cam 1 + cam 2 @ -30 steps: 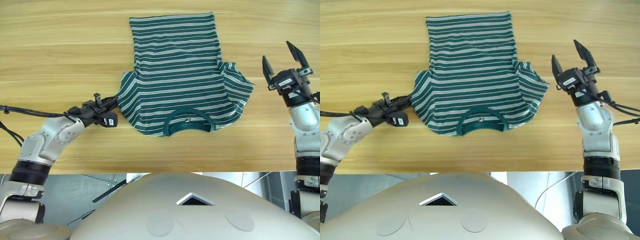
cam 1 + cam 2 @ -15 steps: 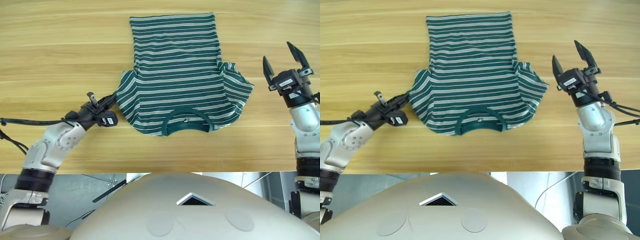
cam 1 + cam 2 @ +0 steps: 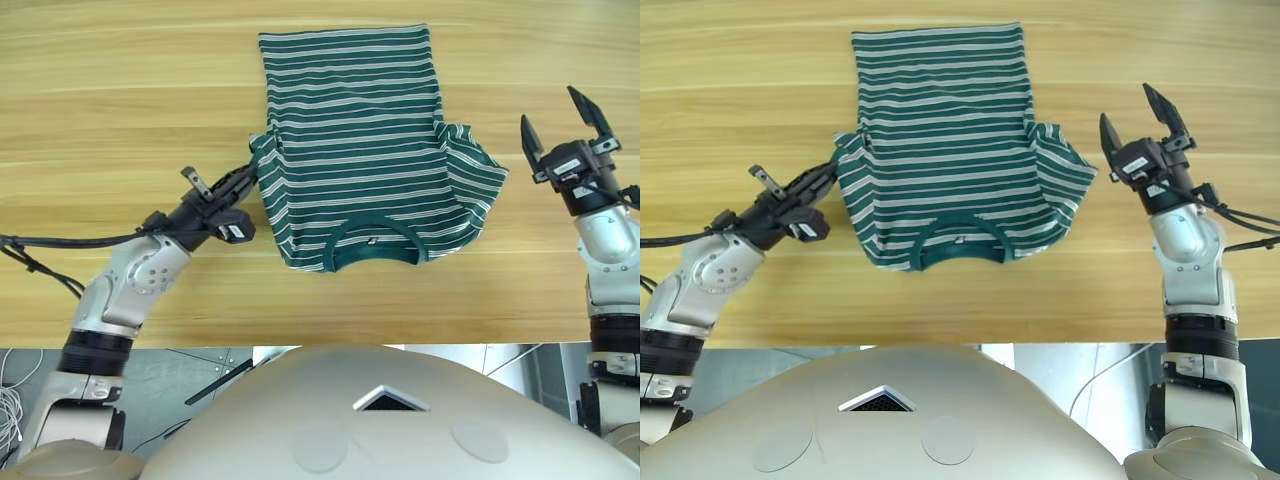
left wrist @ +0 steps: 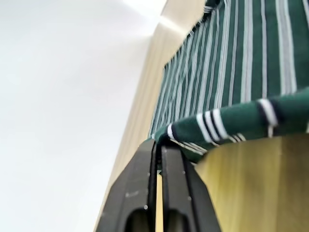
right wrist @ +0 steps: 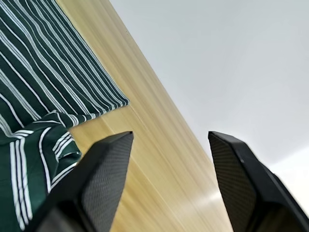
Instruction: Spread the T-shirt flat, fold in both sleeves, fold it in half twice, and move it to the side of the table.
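**Left sleeve [image 3: 262, 152]: drawn in over the T-shirt [image 3: 350, 120].**
Left gripper [image 3: 247, 177], clamped on the sleeve hem, has carried it from well left of the collar [image 3: 378, 238] inward to the body's edge, so the first sleeve fold looks half made. Right gripper [image 3: 549, 106] is unmoved, fingers apart, right of the collar beside the unfolded right sleeve [image 3: 472, 165]. The T-shirt lies on the wooden table [image 3: 120, 80].

T-shirt [image 3: 350, 150] on table [image 3: 120, 90] (collar [image 3: 378, 228] nearest); left gripper [image 3: 248, 172] apparently touching, right gripper [image 3: 553, 112] beside.
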